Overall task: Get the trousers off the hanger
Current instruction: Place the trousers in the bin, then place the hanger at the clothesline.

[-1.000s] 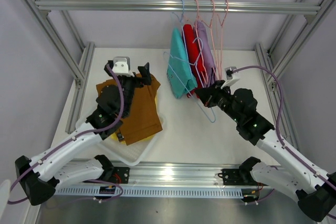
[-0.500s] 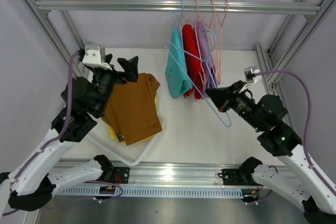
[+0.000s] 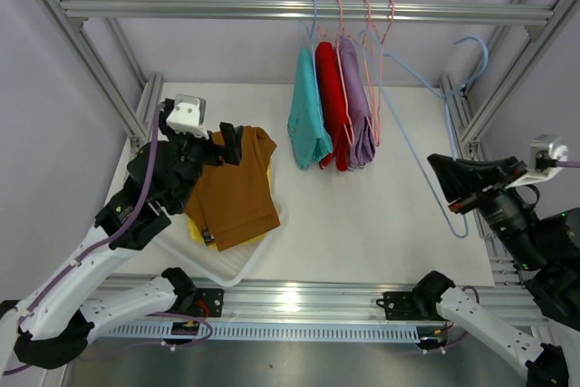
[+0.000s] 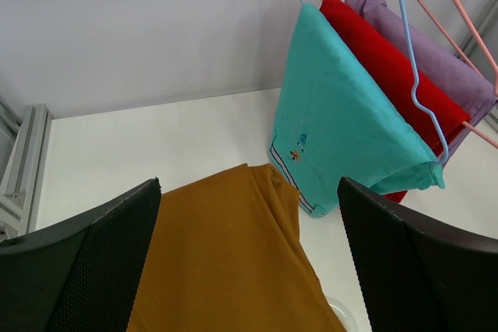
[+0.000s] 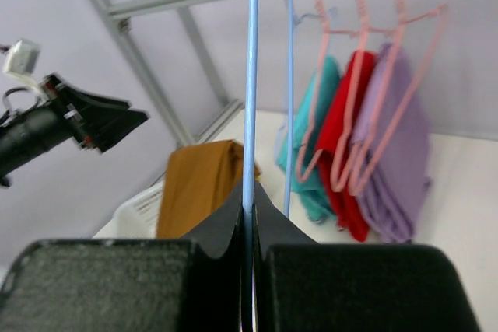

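Note:
Teal trousers (image 3: 308,124), red trousers (image 3: 333,115) and lilac trousers (image 3: 358,106) hang on hangers from the rail. They also show in the left wrist view: teal (image 4: 342,130), red (image 4: 389,75), lilac (image 4: 436,60). Brown trousers (image 3: 237,189) lie in the white tray on top of yellow trousers (image 3: 193,228). My right gripper (image 3: 450,178) is shut on an empty blue hanger (image 3: 415,153) and holds it off the rail, at the right; the grip shows in the right wrist view (image 5: 249,200). My left gripper (image 3: 227,142) is open and empty above the brown trousers (image 4: 226,262).
The white tray (image 3: 231,265) sits at the front left. The aluminium rail (image 3: 227,9) runs across the back and carries empty pink hangers (image 3: 376,70). Frame posts stand along both sides of the table.
My right gripper has pulled the blue hanger away from the hanging trousers, rightward and upward. My left gripper has drawn back and shifted slightly over the brown trousers.

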Tool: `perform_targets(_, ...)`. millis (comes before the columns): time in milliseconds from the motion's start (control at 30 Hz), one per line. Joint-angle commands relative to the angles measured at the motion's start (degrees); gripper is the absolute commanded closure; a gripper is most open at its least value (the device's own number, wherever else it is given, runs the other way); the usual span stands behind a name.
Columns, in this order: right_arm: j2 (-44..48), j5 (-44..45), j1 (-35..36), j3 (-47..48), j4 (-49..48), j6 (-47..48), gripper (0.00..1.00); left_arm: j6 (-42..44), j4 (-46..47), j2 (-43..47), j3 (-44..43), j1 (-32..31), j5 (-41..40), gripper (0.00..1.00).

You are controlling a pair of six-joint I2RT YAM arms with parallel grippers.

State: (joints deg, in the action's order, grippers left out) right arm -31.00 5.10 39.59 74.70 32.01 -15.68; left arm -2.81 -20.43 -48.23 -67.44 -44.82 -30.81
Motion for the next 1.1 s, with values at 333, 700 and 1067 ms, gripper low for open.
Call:
perform_targets(333,-1.86,26.71,0.31,5.55,15.45,7.07,1.00,-1.76,5.82,3.57,6.87,0.43,-0.83,0.00)
perform_targets(700,-17.24,27.95,-0.56,5.99,2.98,11.90,1.00,-0.97,11.63,10.69,17.78,1.31,-1.09,0.01)
perform_targets(1067,-27.09,14.16,-16.11,9.23,-5.46,9.09,1.00,-1.15,12.69,10.09,19.10,1.31,-0.66,0.01)
